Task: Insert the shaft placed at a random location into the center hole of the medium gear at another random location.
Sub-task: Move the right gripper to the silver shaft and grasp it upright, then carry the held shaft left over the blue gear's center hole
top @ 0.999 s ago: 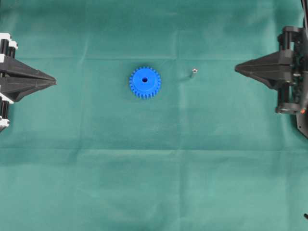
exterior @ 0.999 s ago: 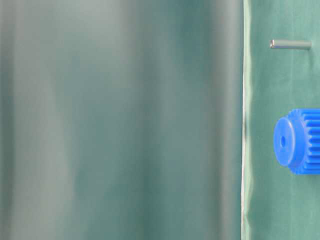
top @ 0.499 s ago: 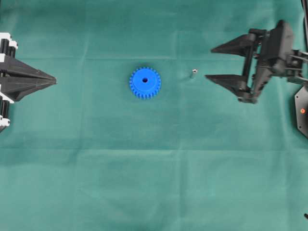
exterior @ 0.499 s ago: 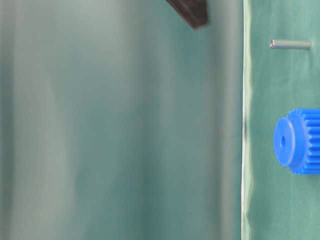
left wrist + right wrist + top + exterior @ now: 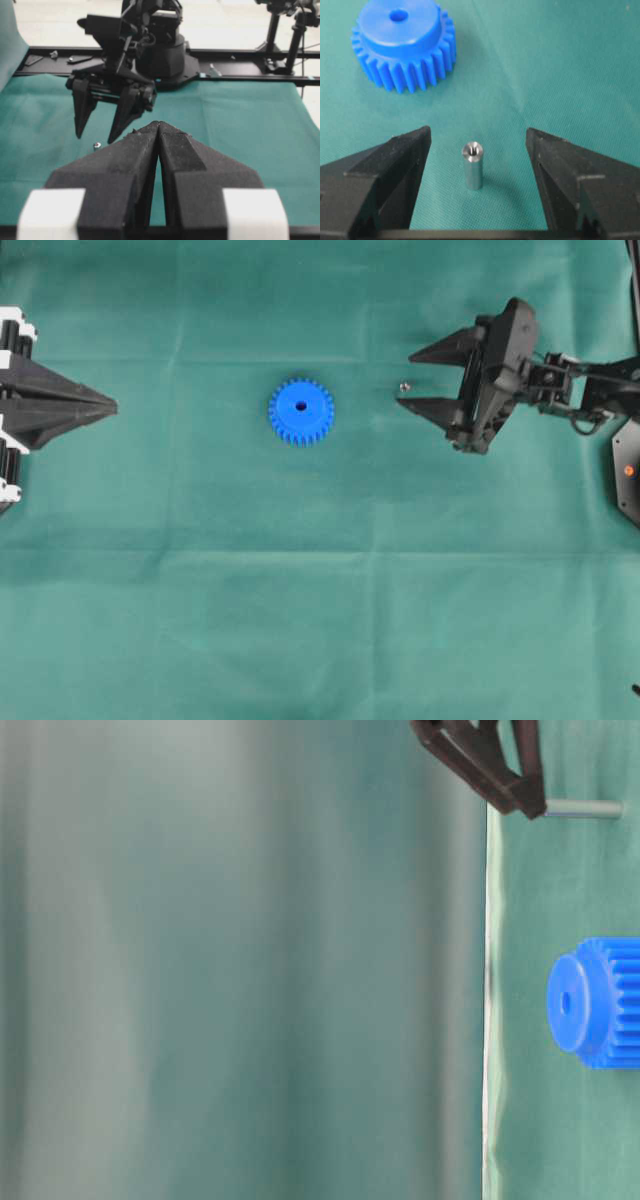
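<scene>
Standing upright on our crinkled green cloth (image 5: 320,620), the shaft (image 5: 472,165) is a smooth silver-grey metal cylinder, long axis vertical, its recessed end facing up. Our right gripper (image 5: 477,150) brackets it with matte black wedge fingers spread wide, touching nothing. At ten o'clock sits the blue toothed medium gear (image 5: 402,42), center hole (image 5: 398,15) upward. Our left gripper (image 5: 158,127) is pressed closed.

In the table-level view the bright blue plastic toothed gear (image 5: 597,1003) is cut off by the right edge, and the black right end effector (image 5: 505,780) hides one end of the small silver-grey metal shaft (image 5: 585,809). The left wrist view shows only the shaft's top past the closed black left end effector (image 5: 159,131), which blocks the gear entirely.
</scene>
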